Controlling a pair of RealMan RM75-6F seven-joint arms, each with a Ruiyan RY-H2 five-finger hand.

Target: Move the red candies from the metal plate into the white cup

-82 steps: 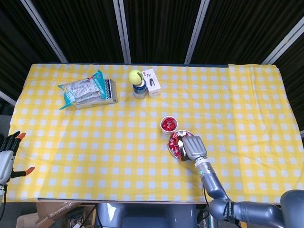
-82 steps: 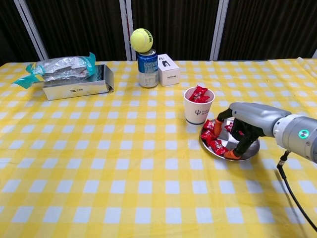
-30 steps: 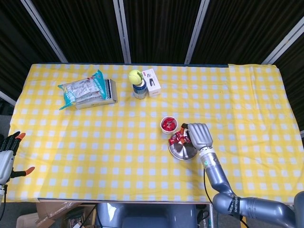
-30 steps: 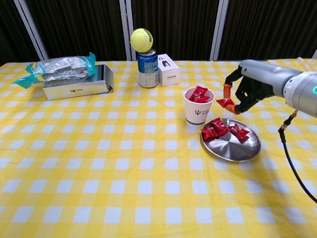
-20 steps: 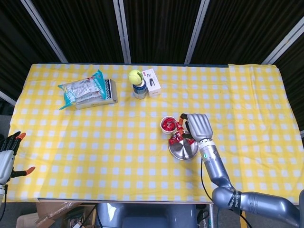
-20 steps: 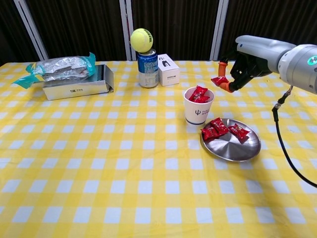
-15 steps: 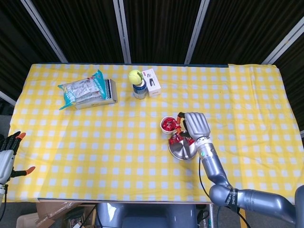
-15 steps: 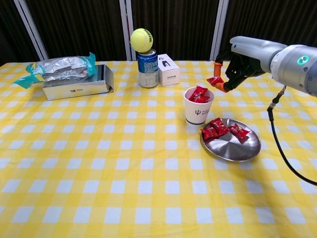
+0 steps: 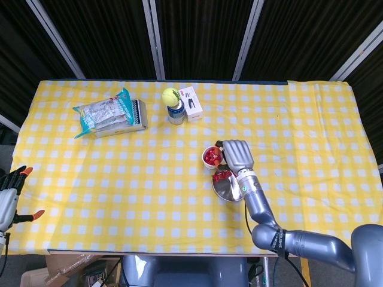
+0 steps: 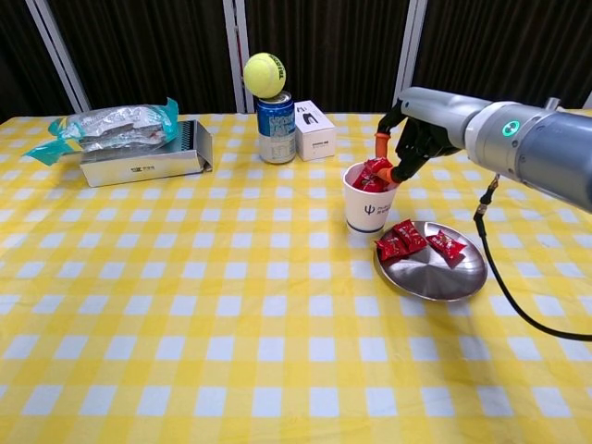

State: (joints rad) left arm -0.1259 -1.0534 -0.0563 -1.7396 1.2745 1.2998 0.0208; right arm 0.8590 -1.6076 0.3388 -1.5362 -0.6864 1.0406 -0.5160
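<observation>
Chest view, right hand: the right hand (image 10: 413,139) hangs over the far-right rim of the white cup (image 10: 369,211), orange-tipped fingers (image 10: 398,172) curled down at the cup's mouth. A red candy sits right at the fingertips on the pile; whether the fingers pinch it or have let go, cannot tell.
Head view, right hand: the same hand (image 9: 237,155) lies at 3 o'clock of the cup (image 9: 212,157), overlapping its rim and the far edge of the metal plate (image 9: 228,188).
White cup: upright, heaped with red candies (image 10: 370,176) that rise above the rim.
Metal plate: at 4 o'clock of the cup, just beside it; whether they touch, cannot tell.
Candies on plate: a red cluster (image 10: 400,238) on the left half nearest the cup, one more (image 10: 446,244) lying apart toward the plate's far-right part.
Left hand: the left hand (image 9: 8,194) shows only in the head view, at the near-left table edge, well apart from the cup, fingers spread, holding nothing.
Far items: blue can (image 10: 276,128) with a tennis ball (image 10: 264,75) on top at 11 o'clock of the cup; small white box (image 10: 315,130) just beside the can's right.
Far left: grey box (image 10: 143,158) with a foil snack bag (image 10: 110,125) lying on it.
Surface: yellow checked tablecloth (image 10: 185,314).
</observation>
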